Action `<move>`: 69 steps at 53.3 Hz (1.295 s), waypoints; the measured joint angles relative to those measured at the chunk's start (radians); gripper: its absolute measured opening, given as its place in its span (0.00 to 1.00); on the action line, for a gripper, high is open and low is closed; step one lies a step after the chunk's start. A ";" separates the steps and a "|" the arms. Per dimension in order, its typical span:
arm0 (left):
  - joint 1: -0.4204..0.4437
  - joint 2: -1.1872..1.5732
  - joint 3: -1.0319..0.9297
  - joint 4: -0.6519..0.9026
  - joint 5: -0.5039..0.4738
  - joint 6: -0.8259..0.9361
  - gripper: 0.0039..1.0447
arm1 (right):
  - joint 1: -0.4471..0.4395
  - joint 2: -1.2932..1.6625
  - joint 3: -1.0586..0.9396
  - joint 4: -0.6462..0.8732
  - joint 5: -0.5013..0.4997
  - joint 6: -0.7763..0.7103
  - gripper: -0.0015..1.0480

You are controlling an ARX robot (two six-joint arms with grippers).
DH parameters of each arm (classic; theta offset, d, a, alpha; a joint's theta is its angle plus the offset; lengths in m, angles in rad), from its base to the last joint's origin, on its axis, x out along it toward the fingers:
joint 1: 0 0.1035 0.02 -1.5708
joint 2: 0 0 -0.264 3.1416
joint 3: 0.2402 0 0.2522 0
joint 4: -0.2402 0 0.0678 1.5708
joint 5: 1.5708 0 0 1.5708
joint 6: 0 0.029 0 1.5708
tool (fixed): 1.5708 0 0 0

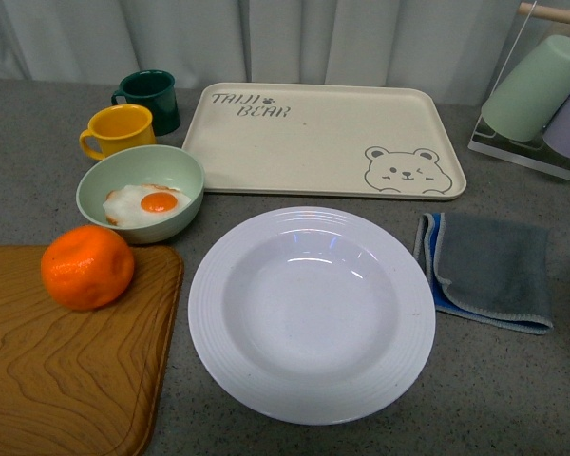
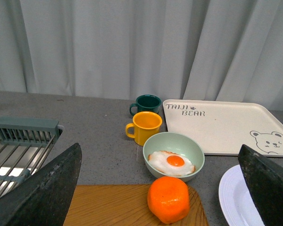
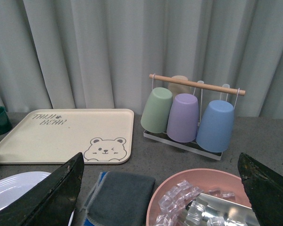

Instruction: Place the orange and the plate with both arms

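The orange [image 1: 87,267] sits on the far corner of a wooden cutting board [image 1: 66,370] at the left. It also shows in the left wrist view [image 2: 169,198], between and beyond the open left gripper's [image 2: 162,207] dark fingers [image 2: 47,188]. The large white ridged plate [image 1: 311,312] lies empty on the grey counter in the middle; its edge shows in the left wrist view [image 2: 233,200] and the right wrist view [image 3: 19,188]. The right gripper [image 3: 162,207] is open and empty, above a grey cloth and a pink bowl. Neither arm shows in the front view.
A pale green bowl [image 1: 141,192] with a fried egg stands behind the orange. Yellow mug [image 1: 120,130] and dark green mug [image 1: 152,99] stand behind it. Cream bear tray [image 1: 323,140], grey cloth [image 1: 489,268], cup rack [image 3: 191,115], pink bowl of ice cubes [image 3: 203,197], dish rack [image 2: 19,150].
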 joint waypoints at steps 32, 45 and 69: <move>0.000 0.000 0.000 0.000 0.000 0.000 0.94 | 0.000 0.000 0.000 0.000 0.000 0.000 0.91; 0.000 0.000 0.000 0.000 0.000 0.000 0.94 | 0.000 0.000 0.000 0.000 0.000 0.000 0.91; -0.051 0.337 0.064 0.007 -0.110 -0.083 0.94 | 0.000 0.000 0.000 0.000 0.000 0.000 0.91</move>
